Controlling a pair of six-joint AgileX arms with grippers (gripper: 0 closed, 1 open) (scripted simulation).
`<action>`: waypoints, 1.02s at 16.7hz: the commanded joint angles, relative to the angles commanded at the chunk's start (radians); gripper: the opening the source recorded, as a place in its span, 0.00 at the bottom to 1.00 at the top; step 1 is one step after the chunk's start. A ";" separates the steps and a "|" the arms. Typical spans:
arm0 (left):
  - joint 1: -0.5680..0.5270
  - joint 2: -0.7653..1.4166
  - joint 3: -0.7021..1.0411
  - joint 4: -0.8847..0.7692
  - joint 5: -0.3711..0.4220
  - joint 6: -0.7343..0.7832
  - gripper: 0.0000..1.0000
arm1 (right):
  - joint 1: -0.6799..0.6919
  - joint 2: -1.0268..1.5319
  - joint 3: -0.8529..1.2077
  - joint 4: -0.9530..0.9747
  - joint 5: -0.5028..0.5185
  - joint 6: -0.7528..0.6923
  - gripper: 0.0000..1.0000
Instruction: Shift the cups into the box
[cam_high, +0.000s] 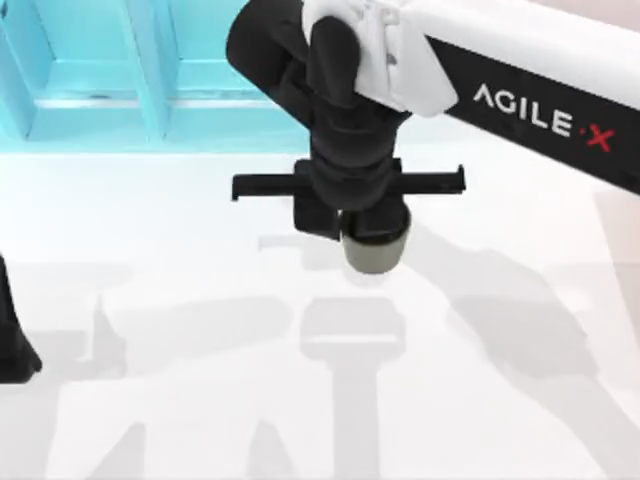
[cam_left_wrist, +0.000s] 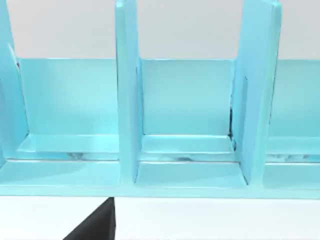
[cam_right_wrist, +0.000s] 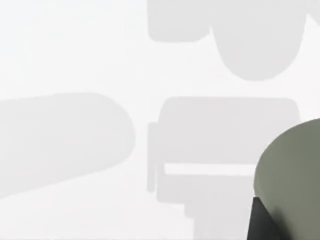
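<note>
The right gripper (cam_high: 372, 232) hangs over the middle of the table (cam_high: 180, 420), pointing down, with the olive-grey cup (cam_high: 377, 250) held in its jaws; the jaws are clamped on the cup's upper part, and the cup's lower body sticks out beneath the black fingers toward the near side. In the right wrist view the cup (cam_right_wrist: 292, 175) sits right against a dark finger (cam_right_wrist: 262, 222), with the white tabletop and its shadows well below, so the cup looks lifted clear of the surface.

The cup is small, plain and without a handle, and it tapers. I judge it light and stiff, probably smooth-walled, so a pinch across the walls near the rim is the sensible hold; lower down the taper could let it slip out of the fingers. It should not deform under the squeeze.

The light-blue box (cam_high: 120, 90) stands along the far edge on the left, its upright dividers splitting it into compartments. The cup is nearer than the box and to its right, well apart from it.

The left gripper (cam_high: 15, 345) is parked at the left edge of the table, facing the box (cam_left_wrist: 185, 150); whether its jaws are apart or together I cannot tell.
</note>
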 joint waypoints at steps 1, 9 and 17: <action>0.000 0.000 0.000 0.000 0.000 0.000 1.00 | -0.002 -0.021 -0.023 0.012 -0.001 -0.002 0.00; 0.000 0.000 0.000 0.000 0.000 0.000 1.00 | -0.008 -0.038 -0.039 0.021 -0.006 -0.014 0.00; 0.000 0.000 0.000 0.000 0.000 0.000 1.00 | -0.393 -0.150 -0.132 -0.040 -0.069 -0.394 0.00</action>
